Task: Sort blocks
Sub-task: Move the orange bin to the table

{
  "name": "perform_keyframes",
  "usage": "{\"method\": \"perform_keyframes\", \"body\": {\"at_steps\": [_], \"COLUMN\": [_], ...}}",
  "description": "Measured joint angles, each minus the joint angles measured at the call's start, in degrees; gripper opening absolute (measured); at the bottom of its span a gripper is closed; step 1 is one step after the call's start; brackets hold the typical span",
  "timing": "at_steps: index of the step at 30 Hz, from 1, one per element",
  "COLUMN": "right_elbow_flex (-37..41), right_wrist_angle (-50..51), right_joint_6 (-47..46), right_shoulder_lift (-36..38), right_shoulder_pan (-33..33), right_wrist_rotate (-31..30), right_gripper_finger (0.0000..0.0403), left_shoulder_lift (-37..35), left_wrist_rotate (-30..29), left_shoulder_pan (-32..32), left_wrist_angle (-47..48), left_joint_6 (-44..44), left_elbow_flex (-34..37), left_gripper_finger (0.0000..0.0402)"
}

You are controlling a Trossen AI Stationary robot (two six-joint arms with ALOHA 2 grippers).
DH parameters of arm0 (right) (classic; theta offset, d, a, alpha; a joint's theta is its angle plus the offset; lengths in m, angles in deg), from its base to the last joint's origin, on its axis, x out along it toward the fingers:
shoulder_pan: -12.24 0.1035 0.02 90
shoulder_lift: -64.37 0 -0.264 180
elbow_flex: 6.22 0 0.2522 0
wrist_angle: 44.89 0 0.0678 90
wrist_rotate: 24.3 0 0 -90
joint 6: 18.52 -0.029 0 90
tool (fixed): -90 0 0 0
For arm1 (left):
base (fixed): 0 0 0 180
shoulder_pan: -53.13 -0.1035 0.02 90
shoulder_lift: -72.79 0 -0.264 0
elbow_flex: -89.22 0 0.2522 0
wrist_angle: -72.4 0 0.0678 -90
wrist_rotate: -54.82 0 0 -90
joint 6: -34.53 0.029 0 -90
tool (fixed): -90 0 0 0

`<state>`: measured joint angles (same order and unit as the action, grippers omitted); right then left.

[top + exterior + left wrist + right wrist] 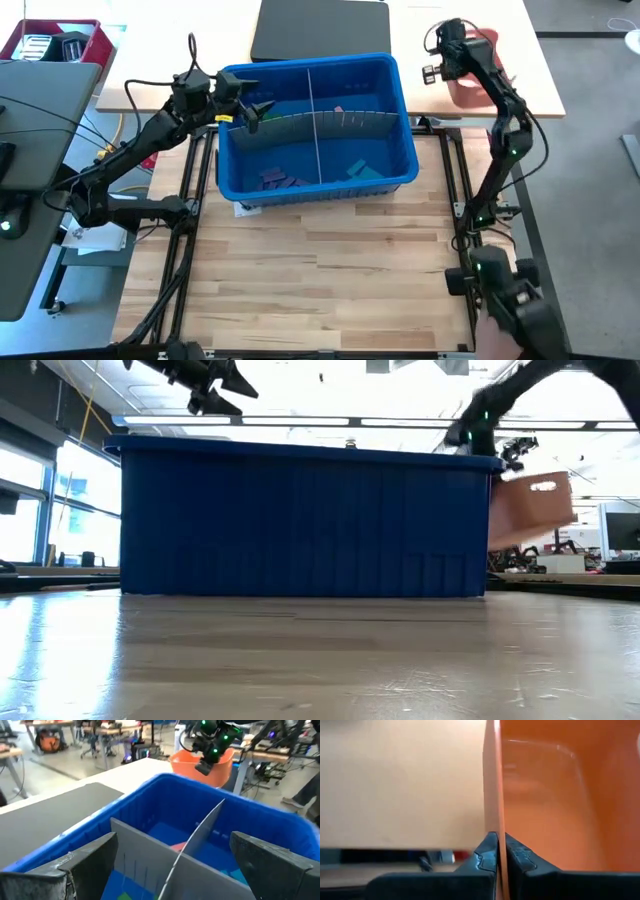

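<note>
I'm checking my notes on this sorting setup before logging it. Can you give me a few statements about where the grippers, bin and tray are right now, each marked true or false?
1. The right gripper is shut on the wall of the orange tray. True.
2. The left gripper holds a block. False: it is open and empty, over the left edge of the blue bin.
3. The grey divider stands inside the blue bin. True.
4. The orange tray sits inside the blue bin. False: it is outside, beyond the bin's far right corner.
5. The blocks lie scattered on the wooden table. False: those in view lie on the bin's floor.
</note>
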<state>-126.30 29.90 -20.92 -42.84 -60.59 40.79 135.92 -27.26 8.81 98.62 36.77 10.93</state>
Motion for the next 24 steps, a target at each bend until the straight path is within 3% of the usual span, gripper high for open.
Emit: {"method": "perform_keyframes", "body": {"at_steps": [8, 12, 18, 21, 24], "right_elbow_flex": [-0.3, -0.3, -0.3, -0.3, -0.2], "right_wrist_angle": [-8.5, -10.5, -11.0, -10.3, -9.0], "right_joint_6": [9.0, 13.8, 18.2, 17.8, 15.5], "right_shoulder_lift": [12.5, 17.9, 24.5, 26.5, 27.0], "right_shoulder_pan": [12.9, 23.4, 45.5, 59.1, 73.1], "right_wrist_rotate": [-2.7, -5.2, -7.9, -9.3, -11.2], "right_gripper_finger": [0.0002, 0.0001, 0.0001, 0.0001, 0.0001], "left_shoulder_lift": [-5.5, -10.1, -15.6, -16.7, -16.8], "left_wrist_rotate": [-1.4, -8.2, -21.9, -26.4, -34.8], "left_shoulder_pan": [6.3, 13.6, 29.2, 37.3, 46.2], "left_wrist_angle": [-1.7, 0.5, 9.0, 13.4, 17.7], "left_joint_6": [0.0, 0.4, -3.1, -6.8, -10.1], "left_elbow_flex": [0.0, 0.0, 0.0, 0.0, 0.0], "left_gripper_finger": [0.0376, 0.0376, 0.0376, 0.0376, 0.0376]}}
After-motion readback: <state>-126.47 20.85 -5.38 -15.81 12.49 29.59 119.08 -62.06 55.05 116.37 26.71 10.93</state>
